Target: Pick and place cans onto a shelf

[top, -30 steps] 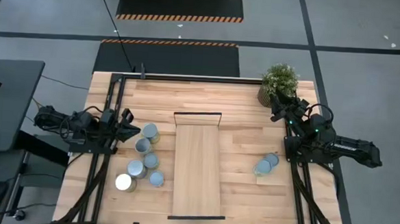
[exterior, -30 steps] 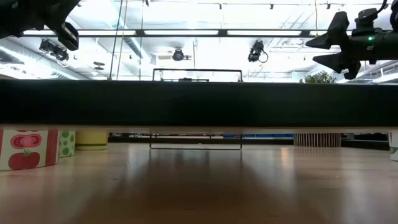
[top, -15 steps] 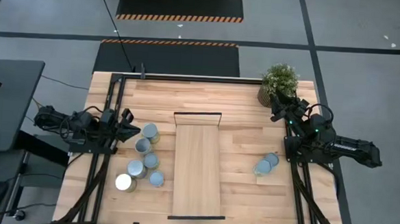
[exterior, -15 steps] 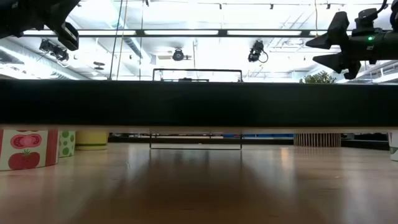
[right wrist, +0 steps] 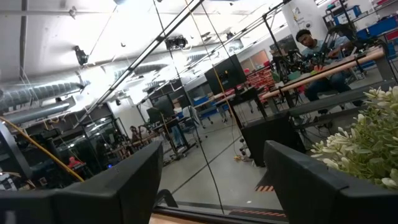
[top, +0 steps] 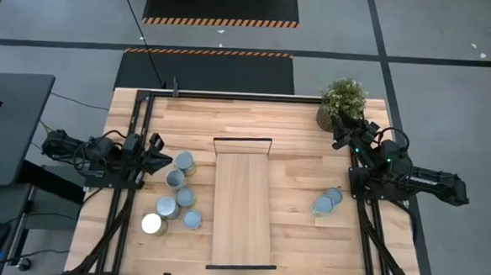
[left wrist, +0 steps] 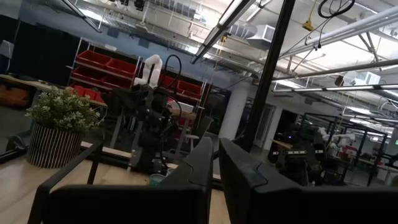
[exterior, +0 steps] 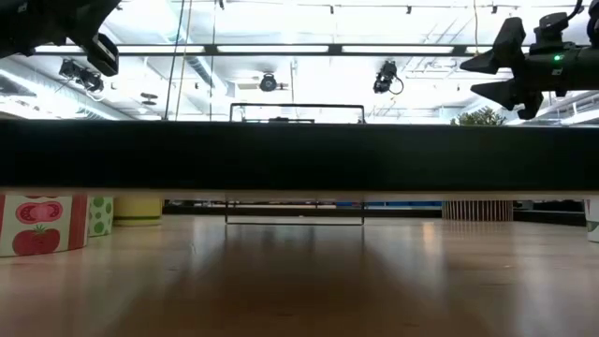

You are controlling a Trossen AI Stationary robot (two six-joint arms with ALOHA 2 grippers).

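While both arms wait at the bench (top: 297, 123) edges, the left end effector (top: 158, 157) at nine o'clock has its fingers together, and the right end effector (top: 341, 131) at two o'clock, by the potted plant (top: 342, 100), has its fingers apart. Six cans (top: 178, 193) cluster at eight o'clock beside the shelf (top: 242, 205), which lies at centre; two more cans (top: 327, 201) sit at four o'clock.

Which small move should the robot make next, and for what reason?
Probably the left gripper should open and come down on the nearest can. The shelf holds no can yet. Six cans stand in a cluster just beside this gripper, which looks nearly shut in its wrist view. The right gripper is open near the potted plant, farther from its two cans.
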